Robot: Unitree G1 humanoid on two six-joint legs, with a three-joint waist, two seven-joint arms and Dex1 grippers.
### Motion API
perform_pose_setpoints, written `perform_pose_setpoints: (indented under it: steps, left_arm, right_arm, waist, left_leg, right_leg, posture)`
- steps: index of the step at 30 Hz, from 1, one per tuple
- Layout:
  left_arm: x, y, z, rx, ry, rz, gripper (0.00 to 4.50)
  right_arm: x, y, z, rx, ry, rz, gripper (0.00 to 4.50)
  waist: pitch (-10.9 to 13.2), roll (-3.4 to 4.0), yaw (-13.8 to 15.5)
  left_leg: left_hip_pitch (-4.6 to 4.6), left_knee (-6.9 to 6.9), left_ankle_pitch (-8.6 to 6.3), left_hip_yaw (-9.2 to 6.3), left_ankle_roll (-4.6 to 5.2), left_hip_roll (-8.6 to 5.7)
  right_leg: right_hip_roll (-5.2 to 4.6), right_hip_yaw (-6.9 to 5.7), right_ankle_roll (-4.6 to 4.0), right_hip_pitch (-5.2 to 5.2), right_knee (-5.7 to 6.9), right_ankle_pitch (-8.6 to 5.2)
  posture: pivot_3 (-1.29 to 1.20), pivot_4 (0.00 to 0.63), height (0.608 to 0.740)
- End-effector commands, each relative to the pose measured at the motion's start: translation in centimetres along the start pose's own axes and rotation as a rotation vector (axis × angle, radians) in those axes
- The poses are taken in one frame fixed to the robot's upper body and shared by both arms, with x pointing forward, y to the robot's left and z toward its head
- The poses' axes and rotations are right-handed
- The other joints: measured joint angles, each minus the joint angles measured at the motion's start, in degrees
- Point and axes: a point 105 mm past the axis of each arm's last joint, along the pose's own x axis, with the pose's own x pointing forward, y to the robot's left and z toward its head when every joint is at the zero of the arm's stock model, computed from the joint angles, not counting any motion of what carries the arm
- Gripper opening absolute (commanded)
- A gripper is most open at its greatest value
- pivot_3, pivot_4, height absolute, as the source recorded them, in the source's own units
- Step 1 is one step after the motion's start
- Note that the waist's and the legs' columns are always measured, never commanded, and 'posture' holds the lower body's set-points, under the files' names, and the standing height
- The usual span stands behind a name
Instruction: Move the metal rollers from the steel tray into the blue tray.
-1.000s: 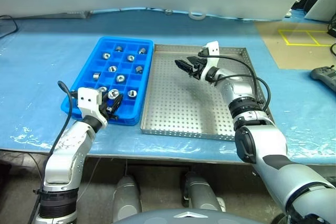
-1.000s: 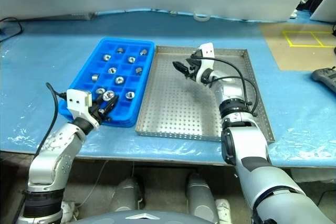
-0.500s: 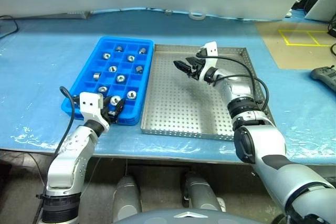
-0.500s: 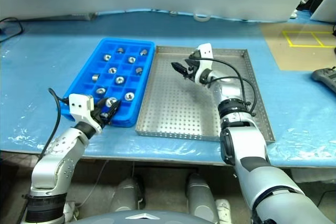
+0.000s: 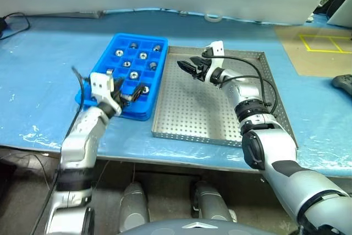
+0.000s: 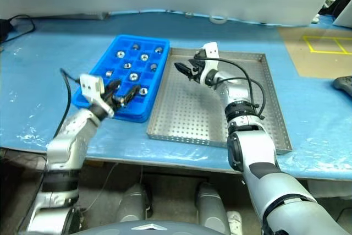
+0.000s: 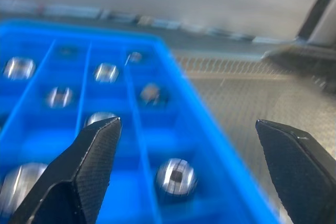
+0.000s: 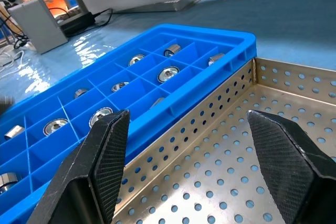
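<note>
A: Checked the edges first?

B: Did. Found the blue tray [image 5: 132,115] lying just left of the steel tray [image 5: 192,108], long sides together; couldn't tell whether touching. Saw both resting on a blue sheet [image 5: 44,70], with bare sheet to the left, to the right and along the near side.

A: Spotted the metal rollers [image 5: 133,75]?

B: Counted several in the blue tray's compartments, one to a cell, mostly in the far and middle rows. Noted bare perforated floor across the steel tray's middle and near part, with plenty of room there.

A: And the claws?

B: Saw the left gripper [image 5: 129,93] hanging over the blue tray's near end, fingers spread wide, nothing between them. From the left wrist view, caught one of the metal rollers sitting in a cell below the gap. Found the right gripper [image 5: 190,66] above the steel tray's far left corner, aimed towards the blue tray's wall, fingers apart and empty.

A: Missed anything?

B: Lost the blue tray's near left cells behind the left gripper and wrist. Lost a strip of the steel tray's right side behind the right forearm [image 5: 247,94] and its black cable [image 5: 258,78]. Couldn't identify a dark device [image 5: 344,83], cut off far to the right.
</note>
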Motion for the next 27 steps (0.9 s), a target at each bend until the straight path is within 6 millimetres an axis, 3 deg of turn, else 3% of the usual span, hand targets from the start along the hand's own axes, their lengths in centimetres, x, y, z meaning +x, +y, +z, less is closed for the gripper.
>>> perform_pose_setpoints:
  steps: [1, 4, 8, 13, 20, 27]
  left_arm:
    - [1.2, -1.0, 1.2, 0.004, -0.068, -0.085, 4.47]
    - [2.0, -1.4, 0.7, 0.03, -0.053, -0.106, 4.47]
    - [1.9, -1.6, 0.6, -0.021, -0.068, -0.126, 4.5]
    - [1.6, -0.6, -0.3, 0.044, -0.034, -0.123, 4.5]
    - [1.8, -1.0, -0.4, 0.072, -0.059, -0.122, 4.5]
    - [2.1, -1.3, -0.6, 0.105, -0.054, -0.126, 4.5]
  right_arm:
    - [-0.9, -0.2, 1.6, -0.054, -0.041, 0.011, 3.73]
    - [-1.9, -0.4, 0.9, -0.034, -0.029, 0.012, 3.73]
    - [-3.7, -0.5, 0.4, -0.037, -0.017, 0.006, 4.48]
    - [-6.2, -2.9, 0.3, -0.06, -0.004, -0.11, 4.48]
    - [-5.5, -2.5, 1.9, -0.087, -0.047, -0.092, 4.48]
    - [-4.9, -1.9, 1.4, -0.096, -0.031, -0.071, 4.48]
  waist:
    - [0.0, 0.0, -0.14]
    - [-0.01, -0.02, -0.29]
    - [-0.01, -0.02, -0.55]
    - [-0.01, -0.02, -0.83]
    - [0.0, -0.03, -0.92]
    - [0.0, -0.03, -0.79]
  left_leg:
    - [0.0, -0.01, -0.02, 0.0, 0.04, -0.03]
    - [-0.04, -0.17, 0.04, 0.01, 0.1, -0.02]
    - [-0.26, -0.3, 0.09, 0.02, 0.19, 0.05]
    - [-0.35, -0.24, 0.1, 0.01, 0.15, 0.05]
    - [-0.06, -0.2, 0.13, 0.01, -0.12, 0.04]
    - [-0.15, -0.25, 0.11, 0.01, -0.07, 0.04]
  right_leg:
    - [-0.01, 0.02, 0.0, 0.0, -0.04, 0.0]
    - [0.02, 0.0, 0.02, -0.05, -0.14, -0.01]
    - [0.07, -0.1, 0.03, -0.31, -0.14, 0.0]
    - [0.07, -0.06, 0.04, -0.49, -0.04, 0.0]
    - [0.06, 0.02, 0.06, -0.3, 0.12, 0.02]
    - [0.06, -0.01, 0.06, -0.32, 0.01, 0.01]
  posture:
    - [-0.31, 0.15, 0.74]
    - [-0.33, 0.15, 0.74]
    - [-0.33, 0.15, 0.74]
    - [-0.27, 0.15, 0.74]
    - [-0.24, 0.15, 0.74]
    - [-0.23, 0.15, 0.74]
